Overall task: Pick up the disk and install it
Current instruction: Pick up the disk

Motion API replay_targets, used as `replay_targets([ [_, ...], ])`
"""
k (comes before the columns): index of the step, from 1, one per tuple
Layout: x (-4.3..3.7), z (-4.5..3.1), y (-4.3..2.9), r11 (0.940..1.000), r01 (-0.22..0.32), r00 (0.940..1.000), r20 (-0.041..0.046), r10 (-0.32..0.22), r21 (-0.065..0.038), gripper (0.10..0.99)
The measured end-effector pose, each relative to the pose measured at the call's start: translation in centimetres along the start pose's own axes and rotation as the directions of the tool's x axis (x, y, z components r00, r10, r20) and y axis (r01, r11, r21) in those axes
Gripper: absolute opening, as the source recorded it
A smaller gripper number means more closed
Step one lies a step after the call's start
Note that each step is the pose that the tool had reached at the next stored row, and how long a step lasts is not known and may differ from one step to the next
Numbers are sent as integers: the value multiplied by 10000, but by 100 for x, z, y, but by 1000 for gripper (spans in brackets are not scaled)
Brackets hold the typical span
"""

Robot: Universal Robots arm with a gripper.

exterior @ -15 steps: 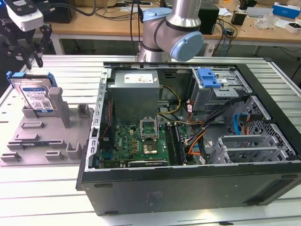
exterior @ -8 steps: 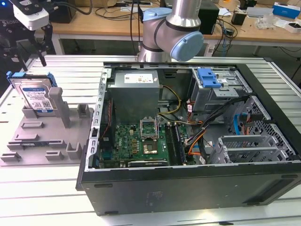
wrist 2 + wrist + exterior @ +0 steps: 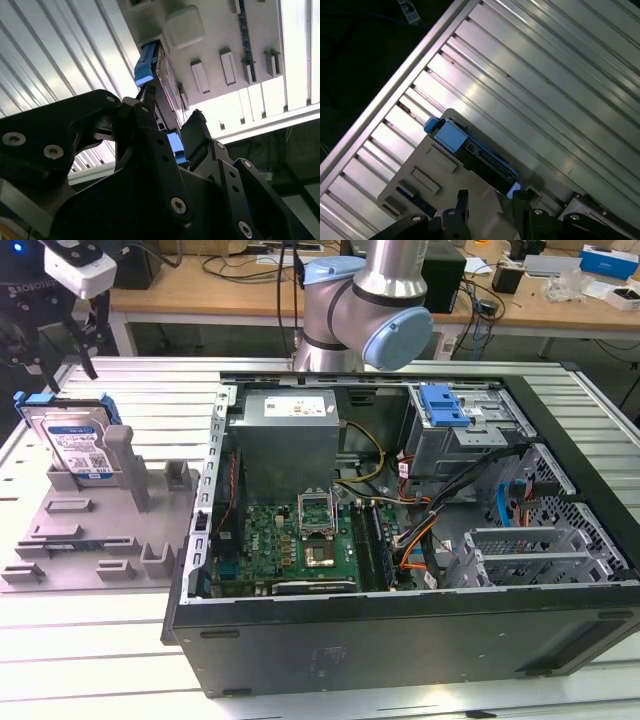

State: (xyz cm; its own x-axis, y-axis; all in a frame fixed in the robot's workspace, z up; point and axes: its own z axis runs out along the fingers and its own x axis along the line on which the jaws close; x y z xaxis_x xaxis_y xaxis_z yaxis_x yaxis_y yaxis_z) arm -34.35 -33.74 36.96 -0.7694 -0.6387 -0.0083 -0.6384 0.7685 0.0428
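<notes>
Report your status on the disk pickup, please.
Gripper open, poised above the disk, no contact seen. Disk upright in the grey holder, not lifted. Holder's post beside disk, apart from gripper.

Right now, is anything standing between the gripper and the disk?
Nothing visible does. The gripper hangs just above the disk, fingers open, with bare space between; the disk stands on edge in the grey holder.

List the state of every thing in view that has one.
disk, standing on edge in the grey holder, not gripped
gripper, open, fingers just above the disk
computer case, lying on its side, panel off, inside exposed
</notes>
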Motion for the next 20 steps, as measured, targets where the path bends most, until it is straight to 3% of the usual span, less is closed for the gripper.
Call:
replay_targets([
  [4, -1, 4, 0, 9935, 1136, 9935, -47, -1136, -12, 482],
  [8, -1, 10, 0, 9735, 2287, 9734, -99, -2288, -27, 482],
  [10, -1, 14, 0, 9591, 2830, 9590, -123, -2830, -36, 482],
  [11, -1, 15, 0, 9547, 2976, 9546, -129, -2976, -38, 482],
  [13, -1, 21, 0, 9338, 3577, 9337, -164, -3577, -46, 482],
  [15, -1, 26, 0, 9187, 3950, 9185, -186, -3950, -52, 482],
  [17, -1, 36, 0, 8894, 4570, 8892, -215, -4570, -69, 482],
  [18, -2, 40, 2, 8796, 4757, 8793, -223, -4757, -73, 482],
  [20, -13, 45, 14, 8656, 5007, 8652, -242, -5008, -78, 482],
])
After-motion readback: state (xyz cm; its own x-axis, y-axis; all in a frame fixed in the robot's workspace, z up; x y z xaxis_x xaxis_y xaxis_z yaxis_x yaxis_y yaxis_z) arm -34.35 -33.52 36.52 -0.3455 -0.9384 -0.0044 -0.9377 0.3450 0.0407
